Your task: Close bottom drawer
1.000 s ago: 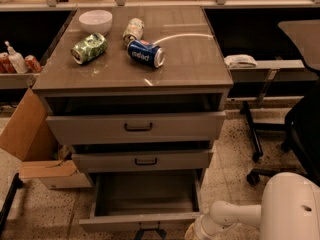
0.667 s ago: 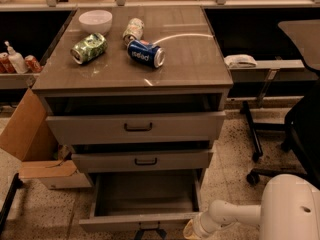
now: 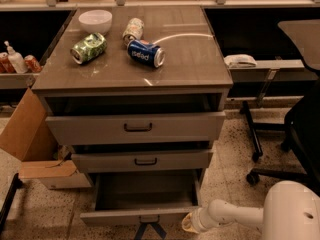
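Bottom drawer (image 3: 115, 217), lowest of three in the cabinet (image 3: 135, 79), stands pulled well out with its inside exposed, so little of the closing is done. Gripper (image 3: 149, 231) lies just below the drawer's handle (image 3: 149, 218); whether it is spread or closed cannot be told. Most of the push inward remains.

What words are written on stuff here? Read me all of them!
"pepsi", upside down, on the blue soda can lying on the grey cabinet top.
Green crushed can: label too blurred to read.
Pale can and shelf bottles: unreadable.
No text on the white gripper, low in front of the bottom drawer.
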`<state>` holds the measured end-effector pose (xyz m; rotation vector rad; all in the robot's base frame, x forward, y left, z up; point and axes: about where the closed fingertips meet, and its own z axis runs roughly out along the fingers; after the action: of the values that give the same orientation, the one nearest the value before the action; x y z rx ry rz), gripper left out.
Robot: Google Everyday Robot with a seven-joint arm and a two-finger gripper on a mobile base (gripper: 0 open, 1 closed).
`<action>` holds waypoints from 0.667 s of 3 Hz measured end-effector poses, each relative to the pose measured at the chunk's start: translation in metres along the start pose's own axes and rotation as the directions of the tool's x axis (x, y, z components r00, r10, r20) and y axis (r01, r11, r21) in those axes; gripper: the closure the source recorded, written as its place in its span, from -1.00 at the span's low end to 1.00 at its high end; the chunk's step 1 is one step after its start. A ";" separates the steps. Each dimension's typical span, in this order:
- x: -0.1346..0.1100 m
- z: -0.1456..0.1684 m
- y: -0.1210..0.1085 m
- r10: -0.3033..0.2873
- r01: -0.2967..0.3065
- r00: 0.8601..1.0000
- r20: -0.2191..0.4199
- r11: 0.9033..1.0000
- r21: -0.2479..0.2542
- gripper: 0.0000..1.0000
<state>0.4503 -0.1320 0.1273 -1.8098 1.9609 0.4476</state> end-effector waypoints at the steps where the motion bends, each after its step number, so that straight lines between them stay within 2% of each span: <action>1: -0.003 0.002 -0.016 -0.020 0.020 1.000 0.015 0.999 0.040 1.00; 2: -0.010 0.004 -0.043 -0.047 0.043 0.998 0.041 0.994 0.099 1.00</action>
<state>0.4940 -0.1259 0.1311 -1.7650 1.8753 0.3668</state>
